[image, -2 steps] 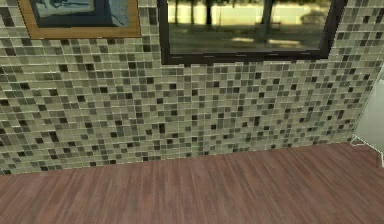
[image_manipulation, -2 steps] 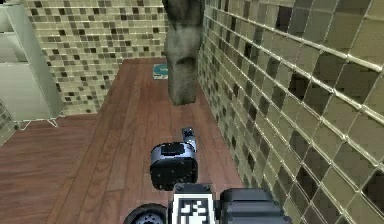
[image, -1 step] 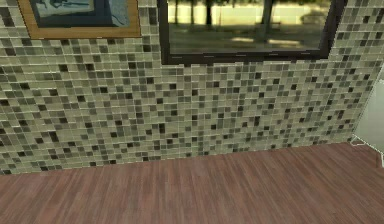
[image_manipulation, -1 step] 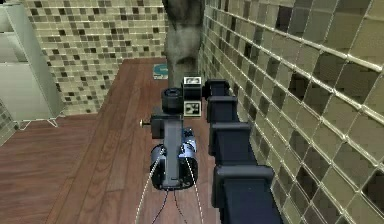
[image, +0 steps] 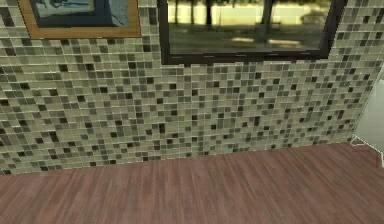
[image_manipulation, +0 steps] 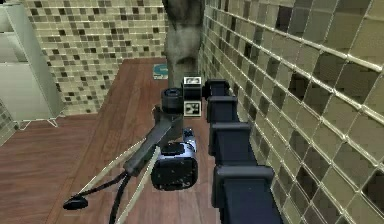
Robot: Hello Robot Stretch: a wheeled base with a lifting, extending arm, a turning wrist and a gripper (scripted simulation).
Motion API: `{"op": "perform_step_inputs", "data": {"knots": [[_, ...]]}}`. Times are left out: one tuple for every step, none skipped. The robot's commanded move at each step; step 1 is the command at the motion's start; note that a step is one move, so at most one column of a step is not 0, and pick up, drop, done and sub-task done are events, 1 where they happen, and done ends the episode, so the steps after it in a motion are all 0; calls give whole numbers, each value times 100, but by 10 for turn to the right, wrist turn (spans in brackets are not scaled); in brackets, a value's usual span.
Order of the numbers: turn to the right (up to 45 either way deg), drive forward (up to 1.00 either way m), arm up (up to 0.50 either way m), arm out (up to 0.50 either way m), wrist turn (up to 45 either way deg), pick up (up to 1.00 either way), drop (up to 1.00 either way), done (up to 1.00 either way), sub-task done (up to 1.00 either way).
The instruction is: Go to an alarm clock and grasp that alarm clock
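I'm facing a tiled wall (image: pixel 150 100) over wood floor (image: pixel 180 190) — I judge 2 steps left: reach the alarm clock, grasp it. The jaws hold nothing — they are open.

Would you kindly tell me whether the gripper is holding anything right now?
Empty: the gripper has only bare wooden floor behind its far end.

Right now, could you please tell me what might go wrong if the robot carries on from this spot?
1. The wall ahead looks close in the forward view, so driving on may bump it.
2. The arm runs near the side wall. Turning the base could scrape it.
3. The small teal thing on the floor is too small to identify, so it could be mistaken for the clock.
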Motion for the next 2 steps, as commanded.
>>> {"op": "perform_step_inputs", "data": {"knots": [[0,0,0,0,450,0,0,0,0],[0,0,0,0,450,0,0,0,0]]}}
